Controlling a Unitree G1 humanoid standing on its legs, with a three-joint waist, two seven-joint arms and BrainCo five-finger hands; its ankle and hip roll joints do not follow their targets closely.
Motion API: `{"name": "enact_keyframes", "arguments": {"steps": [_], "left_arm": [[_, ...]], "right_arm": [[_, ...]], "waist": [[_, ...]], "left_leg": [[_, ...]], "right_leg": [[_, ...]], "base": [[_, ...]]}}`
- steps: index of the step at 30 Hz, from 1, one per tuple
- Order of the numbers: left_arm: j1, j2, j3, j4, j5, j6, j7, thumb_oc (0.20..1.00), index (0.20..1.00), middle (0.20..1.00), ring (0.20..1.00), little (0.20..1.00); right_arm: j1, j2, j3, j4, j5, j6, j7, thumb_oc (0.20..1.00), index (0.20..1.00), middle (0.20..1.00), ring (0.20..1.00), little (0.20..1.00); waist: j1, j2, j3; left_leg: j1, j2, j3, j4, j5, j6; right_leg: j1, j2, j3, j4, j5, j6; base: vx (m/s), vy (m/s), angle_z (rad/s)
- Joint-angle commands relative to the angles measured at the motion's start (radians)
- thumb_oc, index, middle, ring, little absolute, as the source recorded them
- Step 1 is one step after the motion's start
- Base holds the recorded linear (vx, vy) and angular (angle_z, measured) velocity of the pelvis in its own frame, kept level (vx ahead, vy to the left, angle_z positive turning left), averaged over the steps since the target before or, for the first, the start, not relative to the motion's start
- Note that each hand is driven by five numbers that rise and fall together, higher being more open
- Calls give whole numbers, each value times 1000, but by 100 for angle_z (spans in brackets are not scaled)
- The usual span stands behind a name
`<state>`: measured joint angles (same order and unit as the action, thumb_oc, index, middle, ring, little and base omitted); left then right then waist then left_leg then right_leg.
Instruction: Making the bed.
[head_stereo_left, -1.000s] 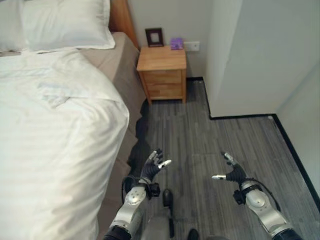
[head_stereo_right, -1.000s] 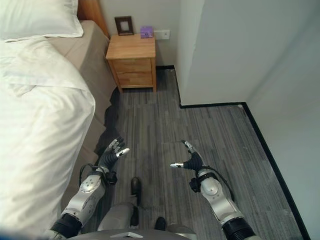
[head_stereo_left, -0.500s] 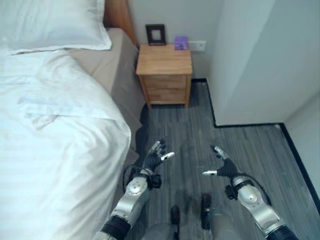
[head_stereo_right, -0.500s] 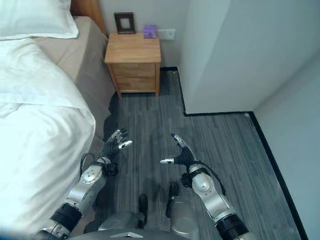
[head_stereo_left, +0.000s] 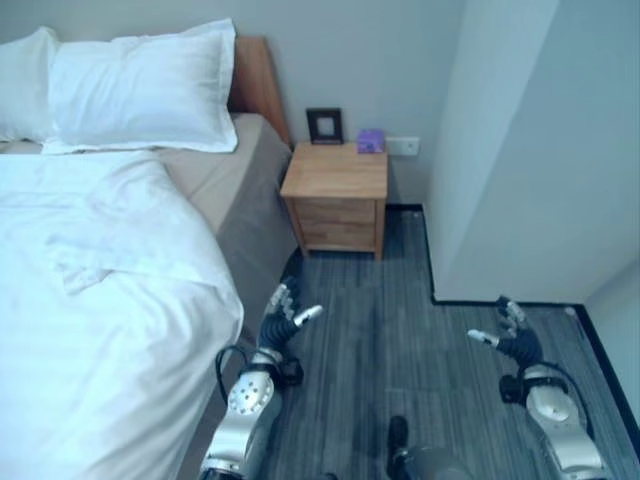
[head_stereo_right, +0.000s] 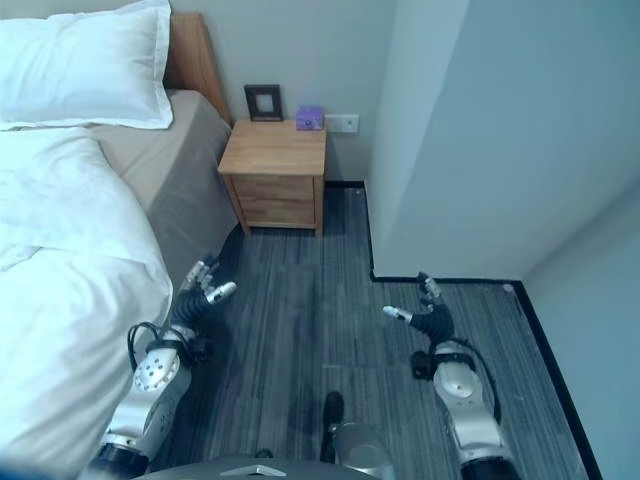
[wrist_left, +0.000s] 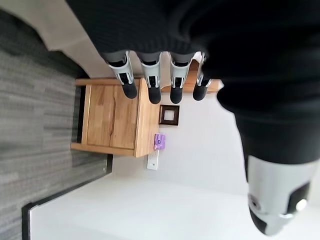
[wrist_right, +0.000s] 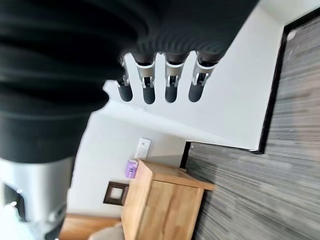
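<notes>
The bed's rumpled white duvet (head_stereo_left: 90, 300) fills the left of the frame, pillows (head_stereo_left: 140, 85) at upper left. The left hand (head_stereo_left: 283, 318) hovers beside its edge, fingers spread, holding nothing. The right hand (head_stereo_left: 512, 338), lower right, is likewise released over the grey floor (head_stereo_left: 390, 320).

Bedroom: bed (head_stereo_left: 110, 300), pillows (head_stereo_left: 140, 95), wooden nightstand (head_stereo_left: 335, 195), picture frame (head_stereo_left: 324, 125).
</notes>
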<state>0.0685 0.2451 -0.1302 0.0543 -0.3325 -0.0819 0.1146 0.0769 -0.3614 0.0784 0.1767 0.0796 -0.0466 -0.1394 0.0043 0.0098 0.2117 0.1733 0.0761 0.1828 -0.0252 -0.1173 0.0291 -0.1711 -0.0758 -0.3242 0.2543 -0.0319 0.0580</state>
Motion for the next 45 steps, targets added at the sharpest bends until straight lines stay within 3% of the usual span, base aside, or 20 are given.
{"name": "enact_keyframes", "arguments": {"steps": [1,4,7,12,14,15,16,17,19,21,23,26,27,28,32,35,36,40,43,45], "left_arm": [[-33,60,-22,-49,2,-35,9,1000,1000,1000,1000,1000],[-65,71,-38,-49,13,-42,18,1000,1000,1000,1000,1000],[-78,74,-41,-42,1,-53,21,1000,1000,1000,1000,1000],[-81,75,-33,-10,4,-58,26,1000,1000,1000,1000,1000],[-73,67,-26,-19,16,-61,23,1000,1000,1000,1000,1000],[-73,68,-26,-19,16,-61,23,1000,1000,1000,1000,1000],[-76,60,-27,-25,1,-64,29,1000,1000,1000,1000,1000],[-83,65,-29,-42,-9,-65,34,1000,1000,1000,1000,1000],[-85,69,-32,-56,-18,-70,32,1000,1000,1000,1000,1000],[-77,70,-25,-64,-24,-75,32,1000,1000,1000,1000,1000],[-56,66,-20,-64,-24,-74,22,1000,1000,1000,1000,1000],[-36,57,-13,-49,-28,-64,24,1000,1000,1000,1000,1000],[-37,56,-12,-48,-29,-63,24,1000,1000,1000,1000,1000],[-46,61,-13,-51,-22,-54,26,1000,1000,1000,1000,1000],[-18,71,-5,-67,-12,-47,9,1000,1000,1000,1000,1000],[-23,93,-6,-74,-18,-42,12,1000,1000,1000,1000,1000],[-34,110,-1,-80,-19,-45,11,1000,1000,1000,1000,1000],[-51,128,8,-78,-34,-51,12,1000,1000,1000,1000,1000],[-40,136,38,-78,-61,-72,10,1000,1000,1000,1000,1000],[-28,135,70,-90,-88,-92,19,1000,1000,1000,1000,1000]], "right_arm": [[-42,21,36,-76,-7,-56,12,1000,1000,1000,1000,1000],[-63,10,47,-89,-29,-72,-1,1000,1000,1000,1000,1000],[-72,-10,52,-101,-46,-82,-17,1000,1000,1000,1000,1000],[-54,-32,44,-133,-82,-78,-18,1000,1000,1000,1000,1000],[-58,-52,42,-130,-75,-91,-15,1000,1000,1000,1000,1000],[-59,-52,42,-130,-75,-91,-15,1000,1000,1000,1000,1000],[-54,-66,35,-130,-49,-105,-15,1000,1000,1000,1000,1000],[-64,-77,34,-126,-38,-111,-23,1000,1000,1000,1000,1000],[-63,-85,25,-120,-29,-107,-26,1000,1000,1000,1000,1000],[-63,-87,24,-112,-23,-106,-23,1000,1000,1000,1000,1000],[-52,-89,22,-100,-27,-104,-20,1000,1000,1000,1000,1000],[-36,-88,9,-78,-42,-101,-27,1000,1000,1000,1000,1000],[-37,-89,11,-76,-43,-102,-29,1000,1000,1000,1000,1000],[-34,-94,-4,-84,-45,-94,-33,1000,1000,1000,1000,1000],[-18,-76,0,-103,-63,-94,7,1000,1000,1000,1000,1000],[-44,-53,31,-112,-90,-87,14,1000,1000,1000,1000,1000],[-59,-40,44,-129,-100,-88,18,1000,1000,1000,1000,1000],[-78,-35,56,-169,-113,-91,15,1000,1000,1000,1000,1000],[-114,-54,63,-192,-156,-95,-4,1000,1000,1000,1000,1000],[-125,-64,54,-201,-174,-96,-18,1000,1000,1000,1000,1000]], "waist": [[12,-21,-5],[-3,-21,4],[-18,-33,7],[-42,-44,5],[-43,-38,-8],[-44,-41,-10],[-31,-52,15],[-18,-66,42],[4,-91,74],[26,-100,81],[31,-94,67],[9,-72,45],[9,-74,43],[-17,-74,35],[-5,-89,-14],[-6,-126,-8],[-16,-126,-6],[-31,-118,8],[-22,-111,13],[-18,-118,11]], "left_leg": [[36,-37,-13,-46,-14,2],[54,-38,-39,-62,-16,-2],[63,-34,-60,-62,-28,-21],[147,-9,-103,-61,-84,-49],[109,22,-93,148,-73,-83],[103,19,-95,152,-72,-83],[-39,52,-104,479,45,-120],[-131,46,-127,645,95,-120],[-232,46,-89,748,56,-94],[-320,39,-29,694,22,-83],[-338,34,59,472,7,-57],[-341,88,275,115,126,-92],[-323,77,281,77,142,-94],[-318,142,414,-28,177,-86],[-254,71,384,-41,213,-44],[-171,-3,369,-31,133,22],[-107,-28,328,-51,87,48],[-55,-33,252,-58,47,51],[-44,-31,181,-62,52,35],[-36,-36,116,-62,37,19]], "right_leg": [[125,-142,2,78,66,108],[67,-84,31,79,54,111],[47,-28,49,-113,47,84],[29,-12,86,-196,76,74],[88,11,97,-204,50,39],[85,8,96,-207,54,39],[158,34,109,-228,28,-15],[192,36,100,-243,19,-45],[259,32,96,-269,-6,-56],[311,20,96,-300,-25,-43],[352,12,85,-327,-44,-20],[432,24,26,-342,-100,14],[432,22,28,-340,-104,16],[461,11,-12,-335,-107,36],[447,-57,-13,-159,-40,110],[365,-165,15,139,154,190],[299,-179,61,268,205,187],[210,-183,72,275,143,164],[173,-151,53,82,58,113],[161,-113,104,-93,32,103]], "base": [[-6,95,-15],[121,85,0],[228,-81,6],[350,-142,38],[360,-131,41],[293,-221,22],[210,-260,25],[292,-331,33],[254,-158,2],[348,18,-11],[436,163,13],[432,191,26],[392,247,59],[414,234,60],[528,286,25],[503,321,10],[466,244,35],[383,58,117],[273,-75,161],[321,-135,118]]}}
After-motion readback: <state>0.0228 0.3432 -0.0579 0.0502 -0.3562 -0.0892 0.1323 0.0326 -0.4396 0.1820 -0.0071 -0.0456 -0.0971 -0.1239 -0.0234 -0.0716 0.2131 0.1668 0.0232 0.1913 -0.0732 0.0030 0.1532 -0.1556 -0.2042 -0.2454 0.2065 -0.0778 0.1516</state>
